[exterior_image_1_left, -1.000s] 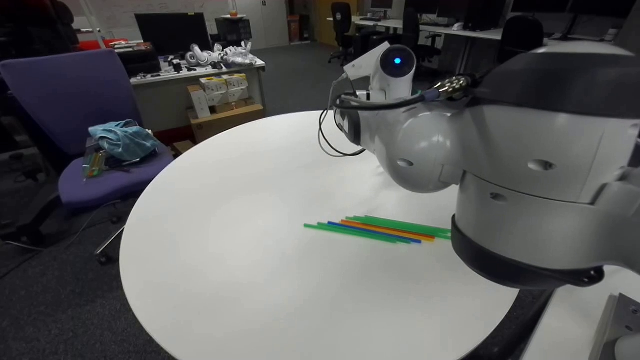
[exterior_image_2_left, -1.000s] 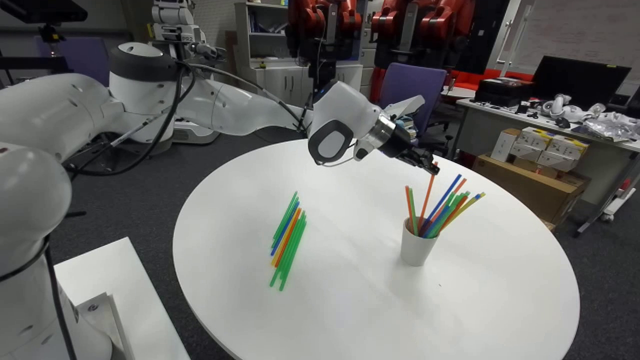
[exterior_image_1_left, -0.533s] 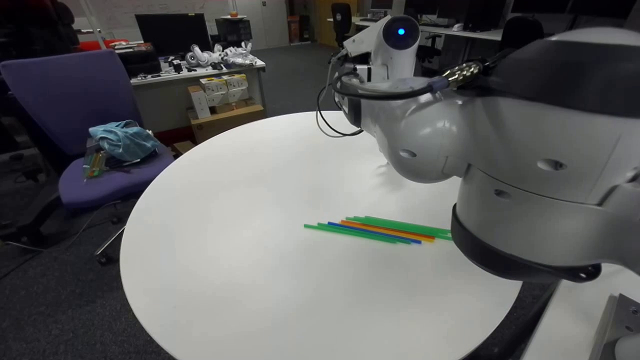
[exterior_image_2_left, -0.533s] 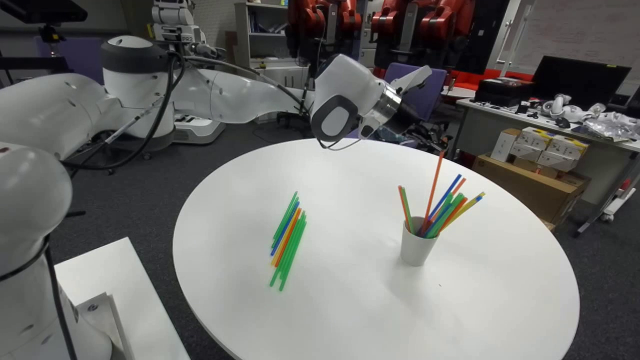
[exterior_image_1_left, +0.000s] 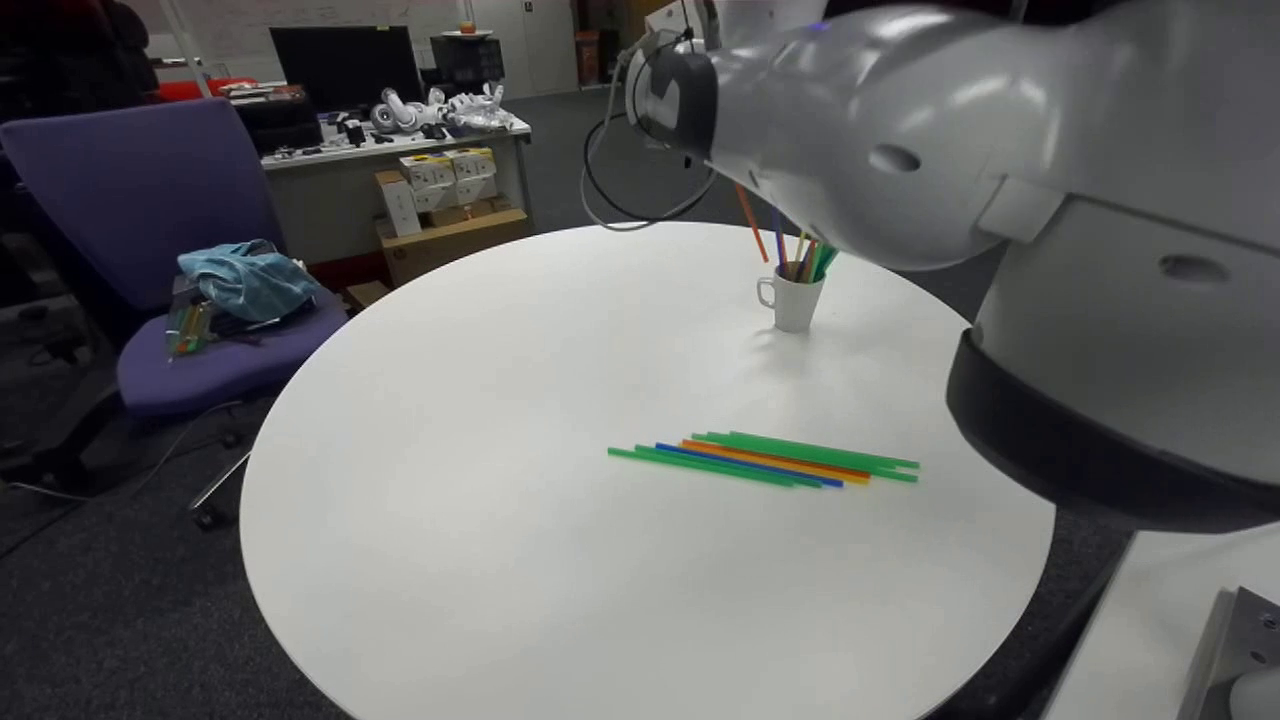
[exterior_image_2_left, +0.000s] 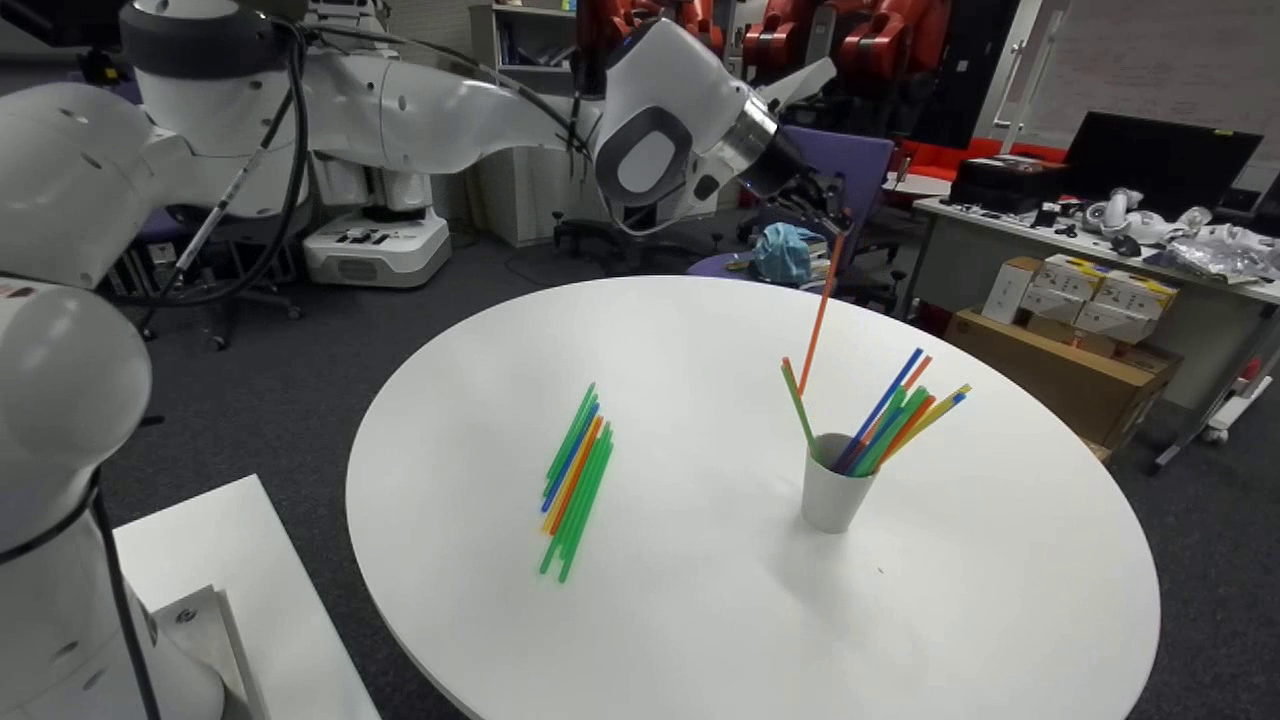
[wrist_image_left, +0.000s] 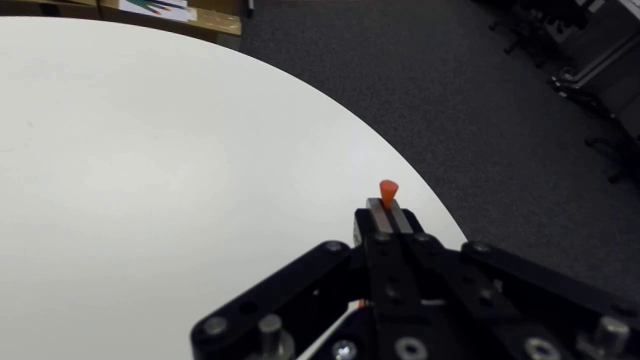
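Note:
My gripper (exterior_image_2_left: 840, 214) is shut on an orange straw (exterior_image_2_left: 821, 315) near its top end. The straw hangs down, slightly tilted, its lower end free above the table beside the mug. It also shows in an exterior view (exterior_image_1_left: 752, 222), where the arm hides the gripper. In the wrist view the straw's orange tip (wrist_image_left: 388, 191) pokes out between the closed fingertips (wrist_image_left: 389, 216). A white mug (exterior_image_2_left: 836, 500) holds several coloured straws (exterior_image_2_left: 885, 425); it also shows in an exterior view (exterior_image_1_left: 797, 304). Several loose straws (exterior_image_1_left: 775, 458) lie side by side on the table.
The round white table (exterior_image_2_left: 700, 620) carries the mug and loose straws. A purple chair (exterior_image_1_left: 140, 190) with a blue cloth (exterior_image_1_left: 250, 280) stands beside it. Boxes (exterior_image_2_left: 1060, 360) stand under a desk at the back. A white side table (exterior_image_2_left: 240, 560) stands by the arm's base.
The gripper has risen, then shifted left in an exterior view, with the orange straw drawn up out of the mug. A green straw in the mug leans further over. The mug has come into sight.

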